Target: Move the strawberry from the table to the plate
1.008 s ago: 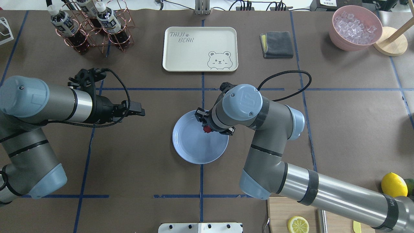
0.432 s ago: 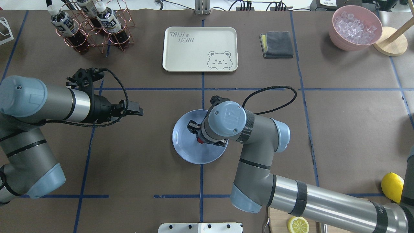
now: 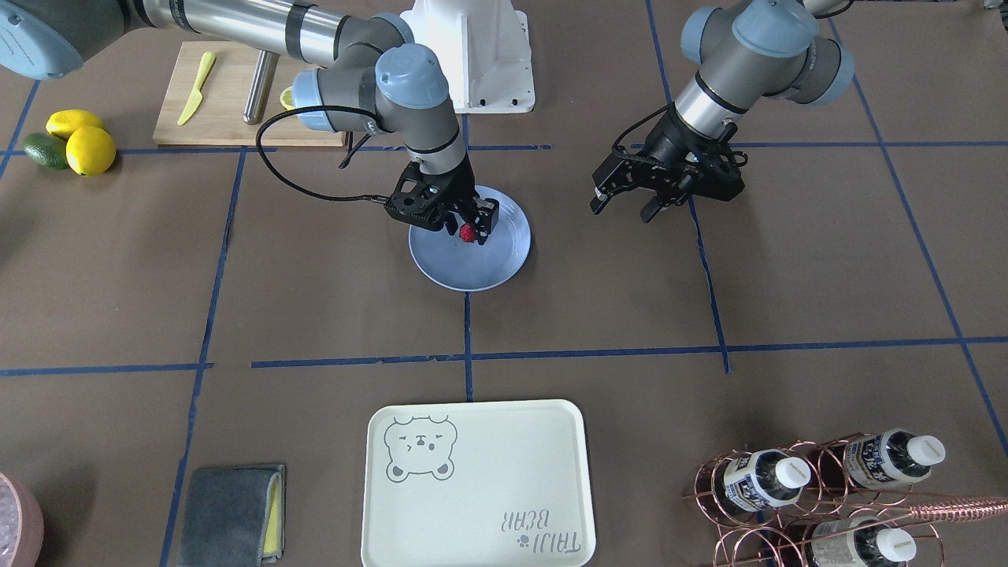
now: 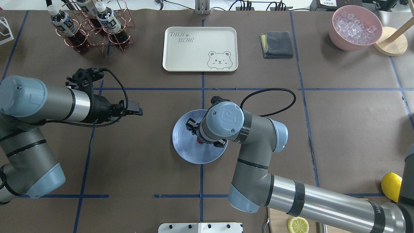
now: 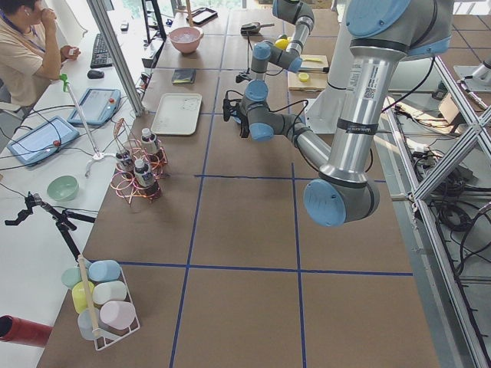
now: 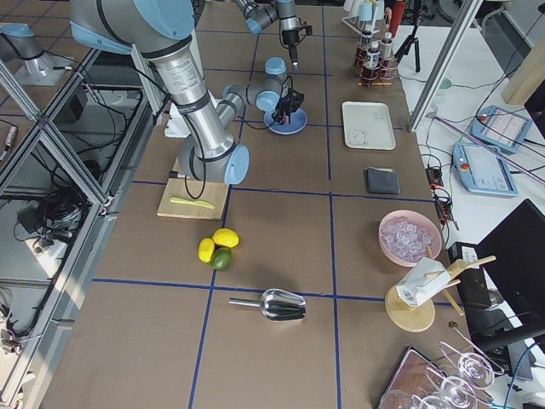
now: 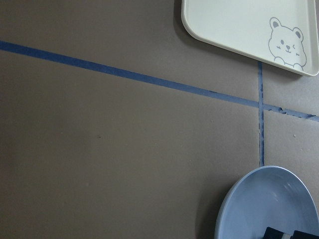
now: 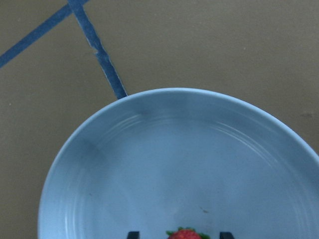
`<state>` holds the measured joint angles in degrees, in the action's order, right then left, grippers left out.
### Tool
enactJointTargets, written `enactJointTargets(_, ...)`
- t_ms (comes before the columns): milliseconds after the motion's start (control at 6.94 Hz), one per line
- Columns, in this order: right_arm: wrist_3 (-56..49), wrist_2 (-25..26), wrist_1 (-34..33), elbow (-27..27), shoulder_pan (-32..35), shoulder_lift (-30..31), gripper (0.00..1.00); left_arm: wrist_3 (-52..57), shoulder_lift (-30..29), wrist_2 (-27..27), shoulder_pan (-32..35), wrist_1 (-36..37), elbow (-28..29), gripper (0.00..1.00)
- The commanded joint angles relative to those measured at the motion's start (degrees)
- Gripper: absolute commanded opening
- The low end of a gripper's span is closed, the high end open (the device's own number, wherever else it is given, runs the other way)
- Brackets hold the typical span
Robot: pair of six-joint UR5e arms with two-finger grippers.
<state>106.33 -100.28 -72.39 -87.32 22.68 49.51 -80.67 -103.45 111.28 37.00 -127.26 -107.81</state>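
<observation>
Your right gripper [image 3: 469,228] is opening and letting go of the strawberry [image 3: 468,233] between its fingertips, low over the blue plate [image 3: 441,272], just robot-side of its middle; contact with the plate cannot be told. The right wrist view shows the fruit's green leaves facing the plate's middle, but its long axis is cropped there and unreadable. Your left gripper [image 3: 622,209] hangs spread and empty above the counter [image 3: 315,299], well apart from the plate.

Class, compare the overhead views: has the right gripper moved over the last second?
Yes. The right gripper, now letting go of the strawberry, has shifted from the far side of the plate toward its middle, nearer the robot.
</observation>
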Motion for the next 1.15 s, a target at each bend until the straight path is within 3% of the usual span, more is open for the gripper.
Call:
enactJointTargets(0, -0.07, -1.30, -0.21, -2.22, 1.82, 0.14, 1.00, 0.08, 0.18, -0.10, 0.00, 0.00, 0.58, 0.99)
enactJointTargets(144, -0.25, -4.97, -2.74, -9.73, 4.10, 5.10, 1.00, 2.60, 2.35, 0.08, 0.09, -0.09, -0.12, 0.99)
enactJointTargets(432, -10.19, -18.46, -4.61, -28.44, 15.05, 23.94, 1.00, 15.74, 8.32, 0.52, 0.70, -0.44, -0.91, 0.99)
enactJointTargets(720, -36.48, -27.20, -3.99, -31.86, 27.88, 41.36, 1.00, 37.14, 15.79, 3.22, 9.70, -0.44, -2.05, 0.99)
enactJointTargets(864, -54.38, -32.64, -4.08, -31.08, 37.17, 48.93, 1.00, 47.78, 18.43, 10.90, 17.85, -0.09, -1.27, 0.99)
enactJointTargets(1008, -68.92, -35.13, -4.69, -28.72, 45.27, 53.01, 1.00, 58.42, 21.50, 14.89, 25.76, 0.17, -0.31, 0.99)
